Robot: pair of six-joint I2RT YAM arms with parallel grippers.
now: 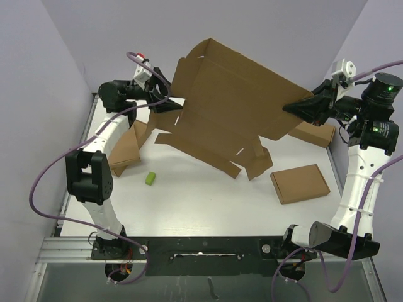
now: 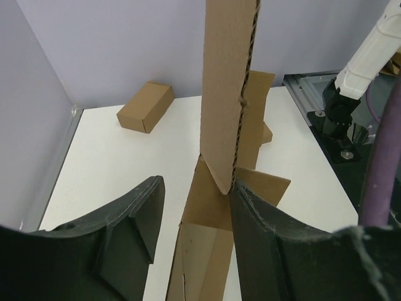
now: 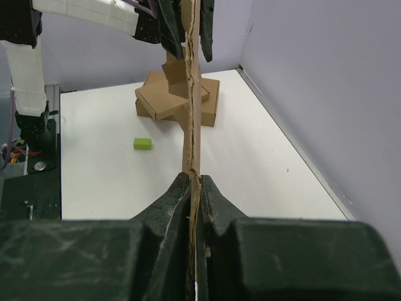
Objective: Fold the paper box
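Observation:
The paper box (image 1: 233, 107), a big brown die-cut sheet with flaps, is held tilted up above the table, its lower flaps near the surface. My right gripper (image 1: 296, 106) is shut on its right edge; in the right wrist view the cardboard edge (image 3: 193, 125) runs straight out from the pinched jaws (image 3: 194, 182). My left gripper (image 1: 165, 100) is at the box's left edge. Its jaws (image 2: 195, 188) stand apart around a flap (image 2: 229, 94). The right finger (image 2: 263, 238) touches the cardboard and the left finger (image 2: 135, 219) is clear of it.
A flat brown box (image 1: 300, 183) lies at the right front, another (image 1: 313, 133) sits behind it under the right gripper, and more flat cardboard (image 1: 126, 148) lies at the left. A small green block (image 1: 150, 178) rests left of centre. Purple walls close in the sides and back.

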